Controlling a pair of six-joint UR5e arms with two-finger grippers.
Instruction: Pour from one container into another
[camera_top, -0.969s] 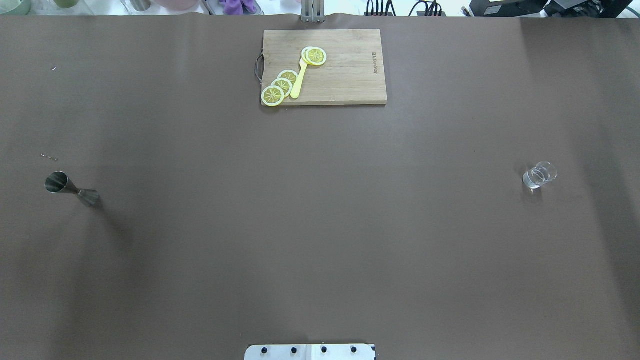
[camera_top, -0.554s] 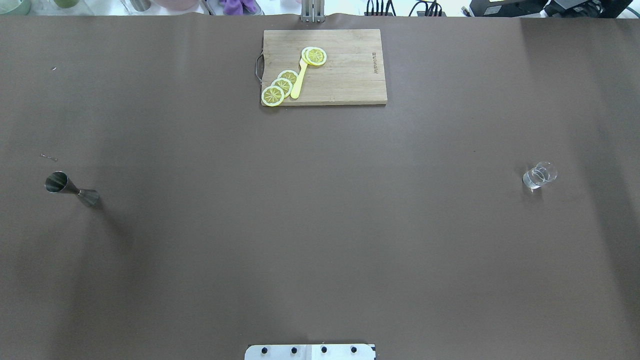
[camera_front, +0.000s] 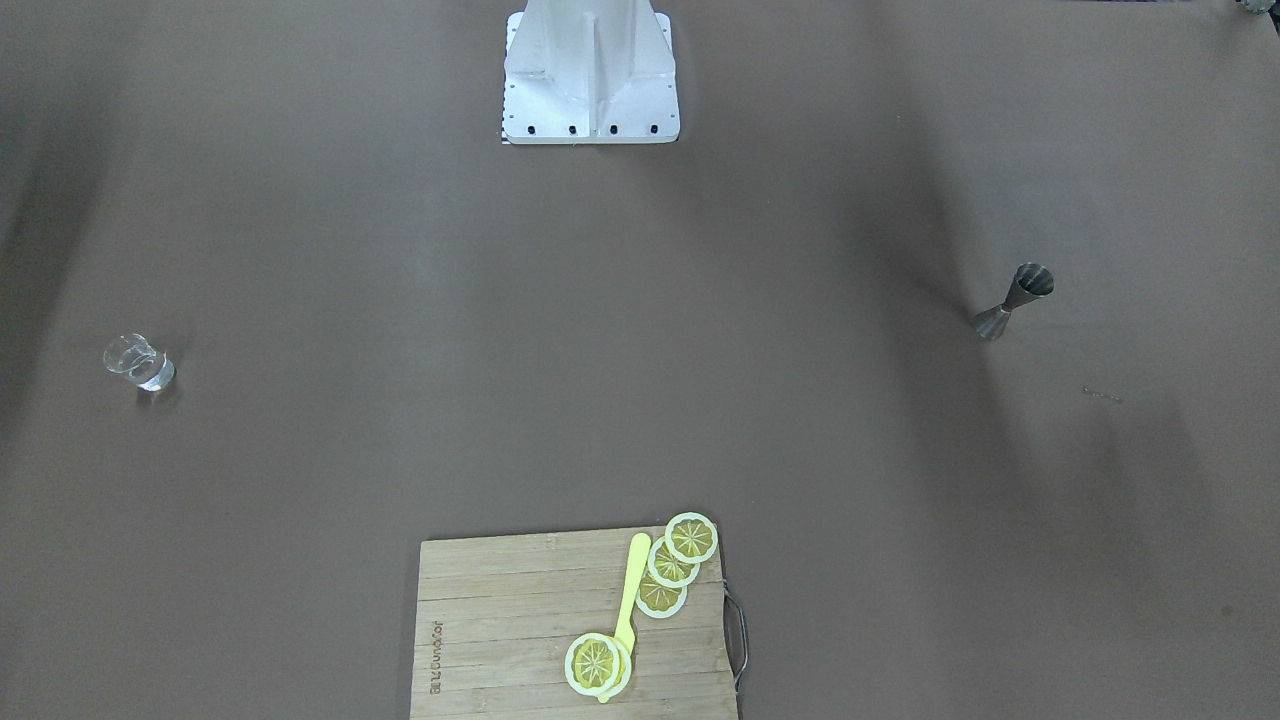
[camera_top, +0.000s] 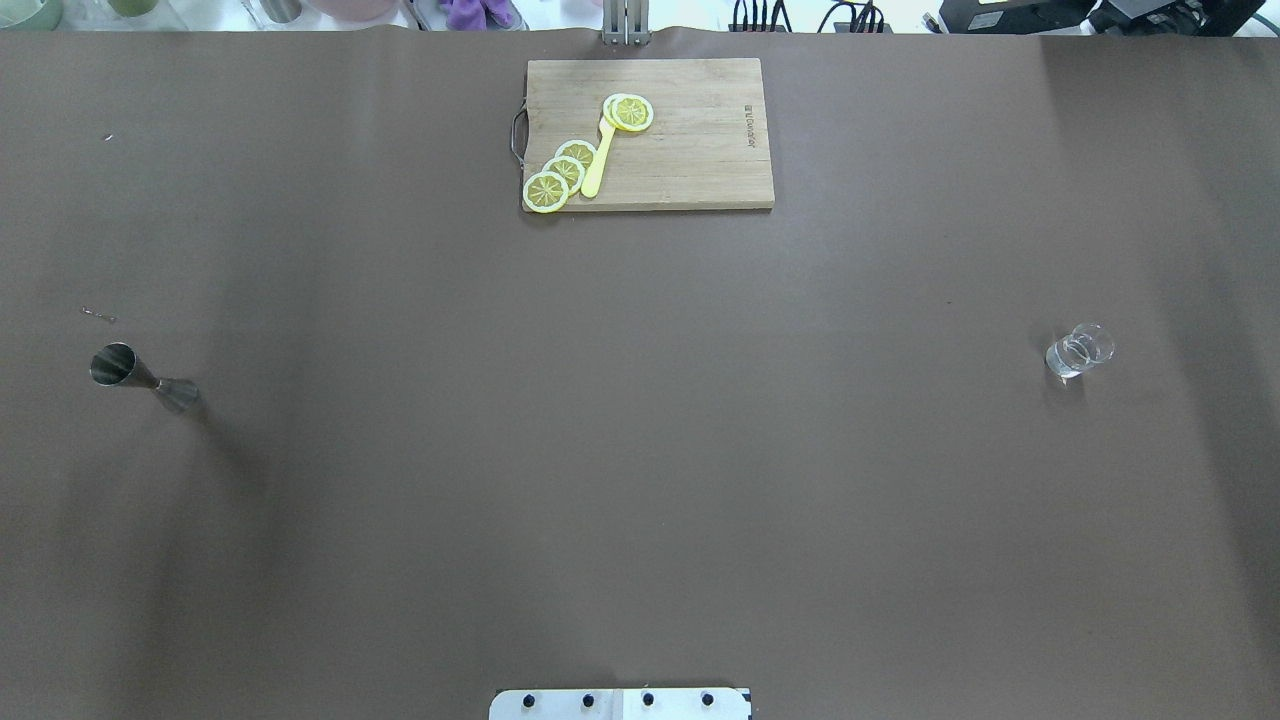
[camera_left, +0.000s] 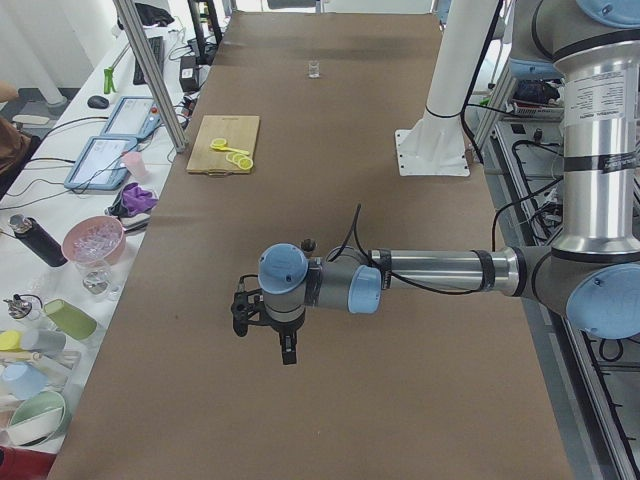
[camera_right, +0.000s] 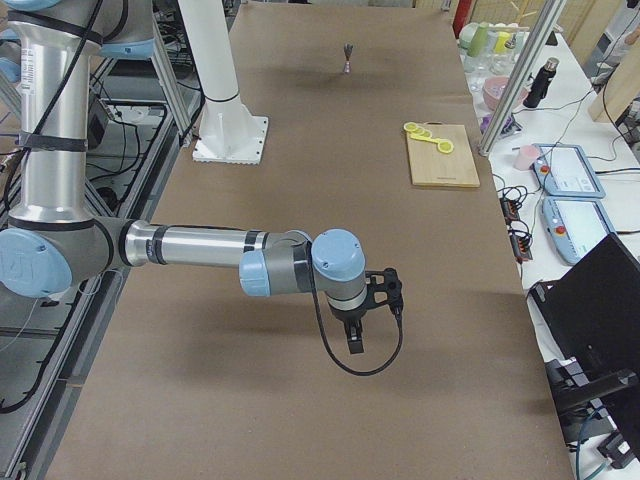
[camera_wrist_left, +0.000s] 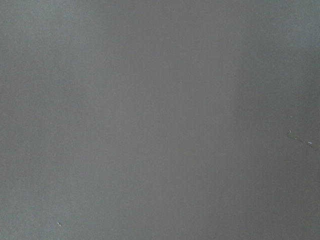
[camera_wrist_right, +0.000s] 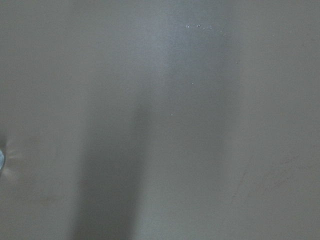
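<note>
A steel jigger (camera_top: 140, 375) stands upright at the table's left side, also in the front-facing view (camera_front: 1012, 300). A small clear glass (camera_top: 1078, 350) stands at the table's right side, seen too from the front (camera_front: 138, 362). Neither gripper appears in the overhead or front-facing views. In the exterior left view my left gripper (camera_left: 286, 348) hangs above the table cloth, holding nothing that I can make out. In the exterior right view my right gripper (camera_right: 353, 340) hangs the same way. I cannot tell whether either is open or shut. Both wrist views show brown cloth, the right one also the glass's edge.
A wooden cutting board (camera_top: 690, 140) with yellow lemon slices (camera_top: 565, 170) and a yellow utensil lies at the far middle. The robot's white base (camera_top: 620, 703) sits at the near edge. Cups, bowls and tablets crowd a side bench (camera_left: 90, 240).
</note>
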